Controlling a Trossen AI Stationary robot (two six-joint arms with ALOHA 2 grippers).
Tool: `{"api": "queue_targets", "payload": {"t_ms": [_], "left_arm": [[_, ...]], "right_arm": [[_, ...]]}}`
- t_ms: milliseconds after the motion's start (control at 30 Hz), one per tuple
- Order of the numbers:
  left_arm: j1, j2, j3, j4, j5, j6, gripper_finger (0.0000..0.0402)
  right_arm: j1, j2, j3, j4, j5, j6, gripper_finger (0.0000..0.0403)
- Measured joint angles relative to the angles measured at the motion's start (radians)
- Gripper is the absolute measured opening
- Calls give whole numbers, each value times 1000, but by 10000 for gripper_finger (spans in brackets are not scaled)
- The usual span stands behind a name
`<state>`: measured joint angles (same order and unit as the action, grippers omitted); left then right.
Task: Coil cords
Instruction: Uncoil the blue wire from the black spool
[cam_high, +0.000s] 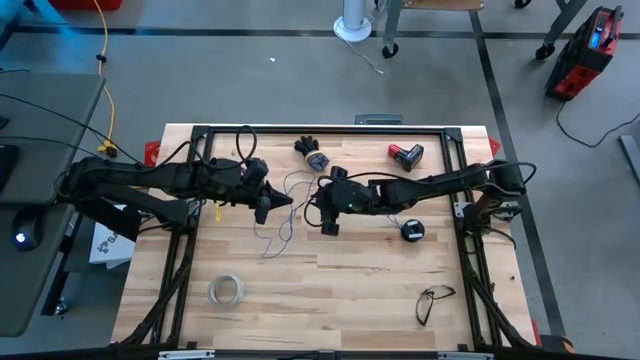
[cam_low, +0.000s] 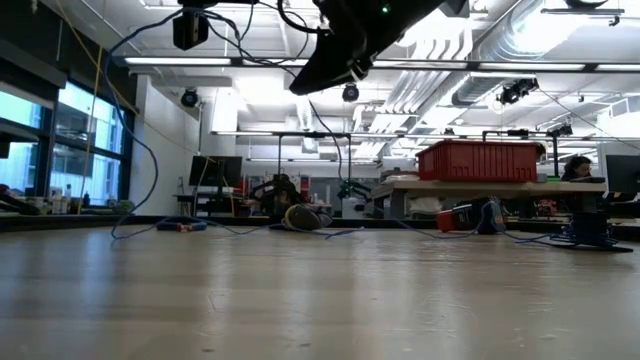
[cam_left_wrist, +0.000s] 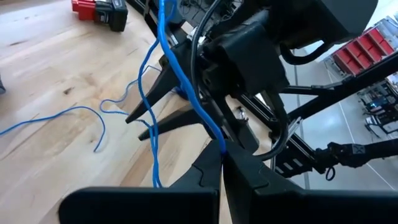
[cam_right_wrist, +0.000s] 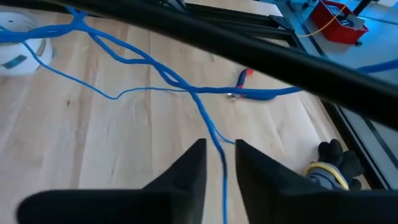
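Note:
The cord is a thin blue wire (cam_high: 283, 222) that lies in loose loops on the wooden table between my two arms. Part of it is lifted off the table. Its small dark round spool (cam_high: 412, 230) sits on the table to the right of the loops. My left gripper (cam_high: 272, 206) reaches in from the left, above the table, and is shut on the wire (cam_left_wrist: 180, 68). My right gripper (cam_high: 330, 224) faces it from the right. Its fingers (cam_right_wrist: 194, 163) stand a little apart, with the wire (cam_right_wrist: 217, 140) running between them. My left gripper pinches a single strand of the wire (cam_left_wrist: 217, 138) between its two fingertips. The fingers slant down from the table's left. From the pinch the strand runs fairly straight, clear of the table, past my right gripper. Another length (cam_left_wrist: 153, 155) hangs slack down to the tabletop.
A red and black battery pack (cam_high: 405, 154) and a black and yellow object (cam_high: 313, 152) lie at the far side. A whitish tape ring (cam_high: 226, 290) lies near the front left and a pair of glasses (cam_high: 433, 302) near the front right. A black frame (cam_high: 200, 132) borders the table.

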<state>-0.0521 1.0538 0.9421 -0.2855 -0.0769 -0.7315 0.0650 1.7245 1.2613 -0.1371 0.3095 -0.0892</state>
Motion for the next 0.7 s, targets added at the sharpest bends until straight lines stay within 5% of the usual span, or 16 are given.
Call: {"api": "queue_targets", "payload": {"t_ms": [200,700], "left_arm": [[0,0,0,-4,-13,0,0],[112,-120,0,157,-23,-17,0]], "right_arm": [[8,0,0,-4,15,28,6],[54,7,0,-186,-22,255,1]]}}
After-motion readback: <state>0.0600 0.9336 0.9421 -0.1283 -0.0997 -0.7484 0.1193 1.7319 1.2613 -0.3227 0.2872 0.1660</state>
